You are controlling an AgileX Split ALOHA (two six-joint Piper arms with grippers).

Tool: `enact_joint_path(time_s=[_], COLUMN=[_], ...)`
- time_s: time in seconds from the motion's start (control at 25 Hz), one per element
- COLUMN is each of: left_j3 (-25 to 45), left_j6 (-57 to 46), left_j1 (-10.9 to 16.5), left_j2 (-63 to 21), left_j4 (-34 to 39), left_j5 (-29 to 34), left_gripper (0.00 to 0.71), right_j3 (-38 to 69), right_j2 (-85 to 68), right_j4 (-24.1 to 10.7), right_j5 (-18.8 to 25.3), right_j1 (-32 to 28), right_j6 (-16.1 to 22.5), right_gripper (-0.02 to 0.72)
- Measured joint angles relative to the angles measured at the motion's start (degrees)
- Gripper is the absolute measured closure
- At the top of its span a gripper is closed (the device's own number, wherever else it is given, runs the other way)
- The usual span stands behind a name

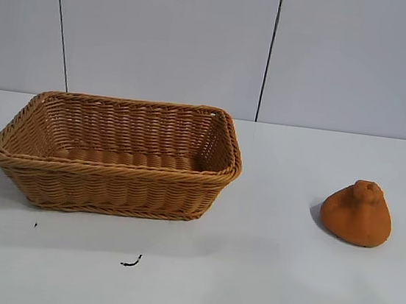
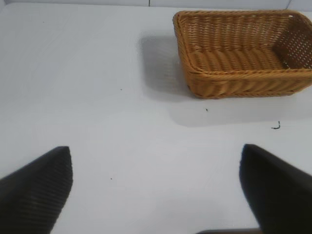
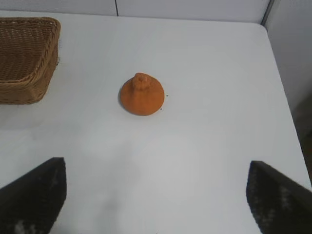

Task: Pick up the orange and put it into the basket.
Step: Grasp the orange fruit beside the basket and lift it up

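- My right gripper [image 3: 156, 195] hangs over the table with its 2 dark fingers [image 3: 34, 195] spread wide apart, nothing between them; it is tilted down toward the orange and well short of it.
- My left gripper [image 2: 156, 190] is also spread, its 2 fingers [image 2: 36, 187] far apart over bare tabletop, holding nothing, with the basket ahead of it and well apart.
- I count 1 orange [image 1: 357, 212]: a dull orange-brown lump with a wide base and a small knobbly bump on top, sitting upright on the white table [image 1: 261, 278].
- I count 1 basket [image 1: 117, 155]: tan woven wicker, rectangular, flared sides, braided rim, standing upright, and I see nothing inside it.
- The orange sits to the right of the basket in the exterior view, well apart from it, with bare table between the 2.
- Just in front of the basket, on the table, I see 1 small dark curled mark [image 1: 131, 262] and 1 tiny dark speck [image 1: 35, 225].
- Behind the basket rises a pale panelled wall [image 1: 165, 36] with 2 dark seams.
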Motion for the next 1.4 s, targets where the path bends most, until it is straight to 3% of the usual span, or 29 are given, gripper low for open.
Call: enact_joint_path(time_s=[0.72, 1.2, 1.4], left_j3=[0.00, 0.00, 0.00], left_j6=[0.00, 0.00, 0.00], left_j1=[0.00, 0.00, 0.00], left_j2=[0.00, 0.00, 0.00], left_j4=[0.00, 0.00, 0.00], left_j5=[0.00, 0.00, 0.00], left_gripper=[0.044, 0.044, 0.044], right_j3=[-33.53, -37.63, -37.69], right_j2=[58.04, 80.94, 86.98], right_j4=[6.25, 6.86, 7.04], right_j5=[0.44, 1.02, -2.01], right_j1=[0.00, 0.00, 0.00], right_j6=[0.47, 0.50, 0.99], right_gripper=[0.010, 0.010, 0.010])
